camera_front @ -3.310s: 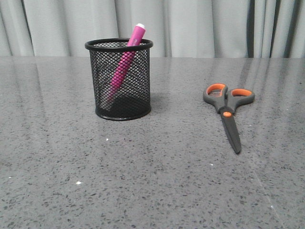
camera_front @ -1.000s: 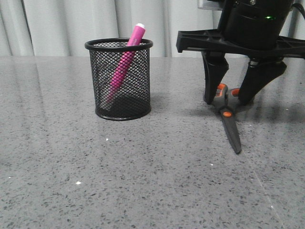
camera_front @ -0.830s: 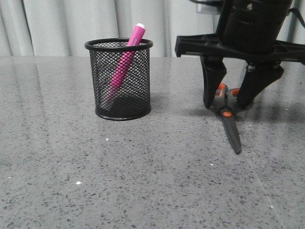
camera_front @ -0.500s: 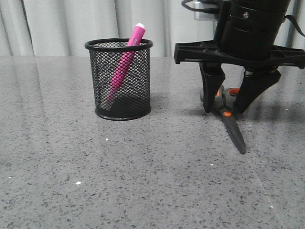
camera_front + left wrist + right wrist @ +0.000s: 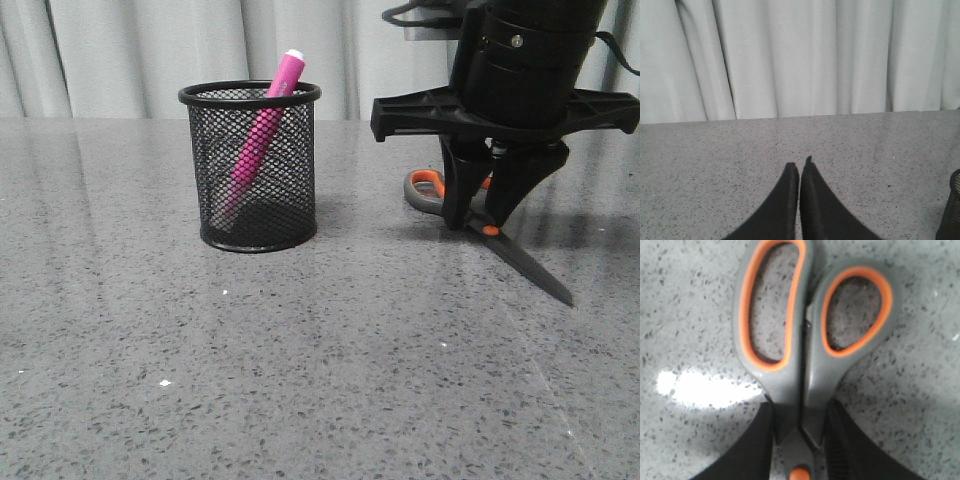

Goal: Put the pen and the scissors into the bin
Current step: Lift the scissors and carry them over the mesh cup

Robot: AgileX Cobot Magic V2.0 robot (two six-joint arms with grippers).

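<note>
- Right gripper (image 5: 487, 222), right of centre in the front view: fingers (image 5: 752, 450) closed against both sides of the scissors (image 5: 490, 237) just by the orange pivot, blades lying on the table (image 5: 300, 380).
- Left gripper (image 5: 799, 170): fingers pressed together, holding nothing, above bare tabletop.
- Pen (image 5: 262, 130): leaning inside the bin (image 5: 252, 165), left of centre, tip above the rim.

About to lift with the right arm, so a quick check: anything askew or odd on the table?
Nothing odd. The right gripper pinches the scissors at the pivot; they lie flat. The pen leans in the upright bin.
</note>
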